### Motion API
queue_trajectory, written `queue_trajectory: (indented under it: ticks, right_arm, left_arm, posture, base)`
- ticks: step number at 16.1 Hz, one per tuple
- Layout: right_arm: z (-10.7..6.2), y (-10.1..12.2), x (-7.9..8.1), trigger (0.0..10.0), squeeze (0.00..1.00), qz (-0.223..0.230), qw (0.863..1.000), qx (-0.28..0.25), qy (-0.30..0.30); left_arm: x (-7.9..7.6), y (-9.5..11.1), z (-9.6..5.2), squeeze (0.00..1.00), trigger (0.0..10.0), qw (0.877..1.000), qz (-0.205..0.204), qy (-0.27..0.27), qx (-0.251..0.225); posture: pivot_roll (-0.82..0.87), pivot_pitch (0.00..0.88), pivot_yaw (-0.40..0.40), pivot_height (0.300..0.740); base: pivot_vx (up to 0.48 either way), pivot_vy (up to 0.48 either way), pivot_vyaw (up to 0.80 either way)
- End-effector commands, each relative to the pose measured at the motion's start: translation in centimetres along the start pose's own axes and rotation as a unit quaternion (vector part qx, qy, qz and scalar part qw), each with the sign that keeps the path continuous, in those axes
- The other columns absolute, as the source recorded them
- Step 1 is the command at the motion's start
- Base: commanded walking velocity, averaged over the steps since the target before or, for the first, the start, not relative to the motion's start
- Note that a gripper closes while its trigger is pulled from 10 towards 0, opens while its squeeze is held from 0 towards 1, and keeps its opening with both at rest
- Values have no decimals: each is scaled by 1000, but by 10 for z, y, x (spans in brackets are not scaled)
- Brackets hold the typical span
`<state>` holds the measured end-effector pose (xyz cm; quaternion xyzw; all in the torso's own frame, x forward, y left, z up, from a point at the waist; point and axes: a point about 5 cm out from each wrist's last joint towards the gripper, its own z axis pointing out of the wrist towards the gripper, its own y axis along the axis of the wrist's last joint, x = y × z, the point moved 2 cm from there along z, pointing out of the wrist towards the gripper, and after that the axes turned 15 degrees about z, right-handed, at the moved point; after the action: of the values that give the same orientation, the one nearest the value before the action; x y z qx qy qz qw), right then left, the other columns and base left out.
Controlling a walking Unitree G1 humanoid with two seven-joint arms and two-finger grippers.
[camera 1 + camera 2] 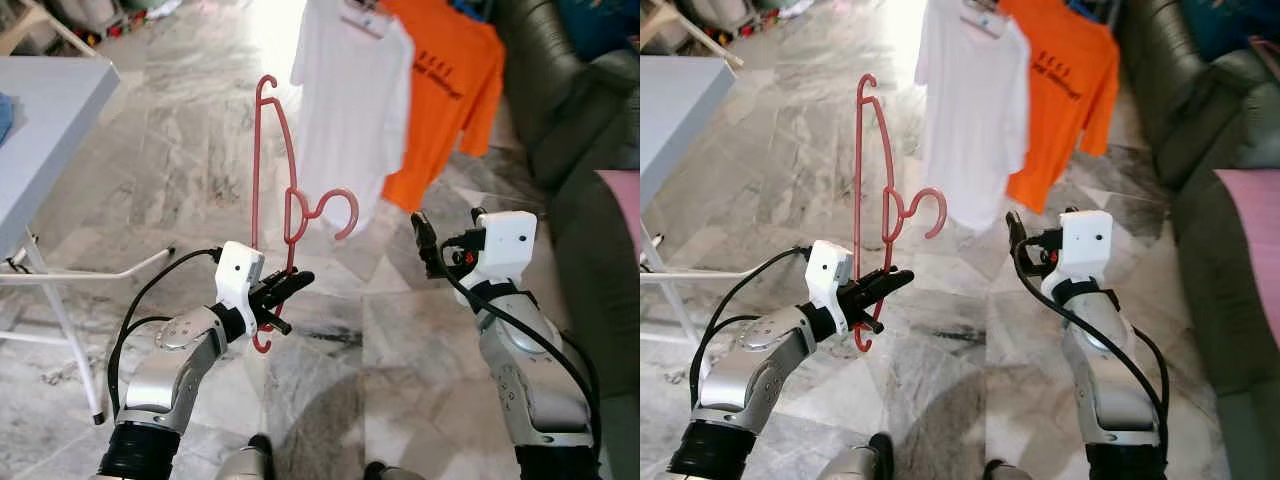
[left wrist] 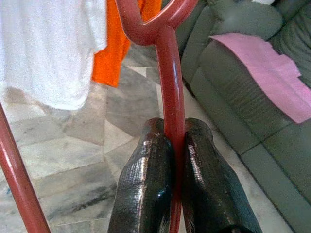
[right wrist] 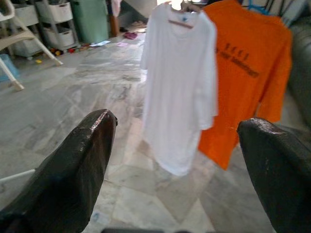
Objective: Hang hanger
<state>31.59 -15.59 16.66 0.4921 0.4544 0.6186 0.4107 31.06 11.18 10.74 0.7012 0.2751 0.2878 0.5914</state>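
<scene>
Robot arms raised over a grey marble floor [image 1: 180, 170]. Left end effector [image 1: 283, 290] is clamped on the lower bar of a thin red plastic hanger [image 1: 290, 175], held upright. Right end effector [image 3: 180, 160], fingers spread apart, faces a hanging white t-shirt [image 1: 345, 110] beside an orange t-shirt [image 1: 450, 90].

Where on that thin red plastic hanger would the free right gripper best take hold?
Probably the long straight bar of the red plastic hanger, above the left gripper that pinches its lower part. The right gripper, open, could come in from the robot's right: that bar stands nearly upright and bare, thin enough for two fingers.
</scene>
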Motion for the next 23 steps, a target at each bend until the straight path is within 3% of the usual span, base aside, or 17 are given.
queue_trajectory:
  ticks: [1,12,20,23]
  right_arm:
    - [-2,-5,2,10000,0,-1,1000,7,3]
    - [-4,-7,2,10000,0,-10,1000,13,10]
    - [-3,-9,3,10000,0,-11,1000,19,14]
    - [-5,-11,3,10000,0,-40,997,38,48]
  left_arm:
    - [-4,3,-1,0,10000,1000,6,-12,-7]
    - [-5,-1,0,0,10000,1000,14,-16,5]
    - [1,-3,0,0,10000,1000,14,-3,13]
    - [8,-14,-2,0,10000,997,44,-17,57]
  posture:
    - [-36,209,11,740]
    - [-44,215,8,740]
    - [-42,214,3,740]
    - [-44,219,2,740]
  base:
    - [420,0,0]
    - [410,0,0]
    - [0,0,0]
    - [0,0,0]
